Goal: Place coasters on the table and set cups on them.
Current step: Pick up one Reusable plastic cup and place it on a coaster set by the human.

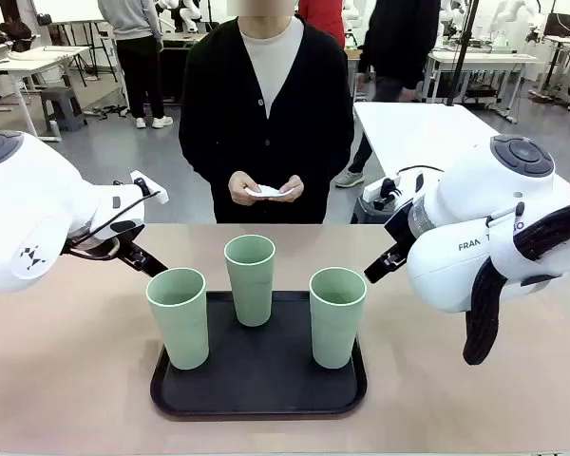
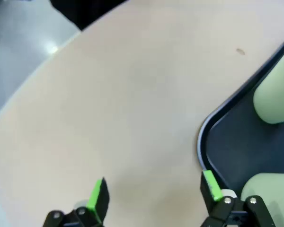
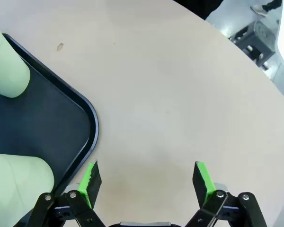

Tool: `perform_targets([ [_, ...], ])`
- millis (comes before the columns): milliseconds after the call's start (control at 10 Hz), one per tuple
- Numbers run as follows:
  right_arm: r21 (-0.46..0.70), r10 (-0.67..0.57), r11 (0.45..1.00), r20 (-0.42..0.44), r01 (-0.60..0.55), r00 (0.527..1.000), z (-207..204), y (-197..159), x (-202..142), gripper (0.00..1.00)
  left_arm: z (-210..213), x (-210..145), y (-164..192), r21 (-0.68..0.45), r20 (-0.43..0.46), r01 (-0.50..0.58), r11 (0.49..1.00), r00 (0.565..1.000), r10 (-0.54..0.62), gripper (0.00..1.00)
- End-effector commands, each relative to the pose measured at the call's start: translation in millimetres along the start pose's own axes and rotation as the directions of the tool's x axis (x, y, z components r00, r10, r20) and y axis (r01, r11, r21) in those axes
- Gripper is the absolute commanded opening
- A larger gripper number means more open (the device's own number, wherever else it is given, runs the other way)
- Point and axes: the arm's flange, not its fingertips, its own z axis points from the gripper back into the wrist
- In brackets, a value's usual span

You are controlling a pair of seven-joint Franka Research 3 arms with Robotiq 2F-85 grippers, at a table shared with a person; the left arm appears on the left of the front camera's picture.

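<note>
The left end effector (image 2: 154,187) hangs with its fingers apart and empty over bare desk (image 1: 66,380), just off the tray's (image 1: 256,385) left edge. The right end effector (image 3: 146,172), also spread and empty, mirrors it at the right edge. Between them three cups (image 1: 250,280) stand upright on the tray, long axes vertical, with an outer one close to each arm. The coasters (image 1: 268,191), probably the white stack in the person's hands (image 1: 242,187), sit at upper centre of the front view. They are beyond the tray, and neither arm is clearly nearer.
</note>
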Motion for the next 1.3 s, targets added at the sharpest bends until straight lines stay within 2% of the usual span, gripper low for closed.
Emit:
perform_targets([
  [0,0.0,0.0,1.0,0.0,0.0,1.0,-0.1,0.0,0.0,1.0,0.0,0.0,-0.1,0.0,0.0,0.0,1.0,1.0,0.0,1.0],
  [1200,0.0,0.0,1.0,0.0,0.0,1.0,0.0,-0.1,0.0,1.0,0.0,0.0,-0.1,0.0,0.0,0.0,1.0,1.0,0.0,1.0],
])
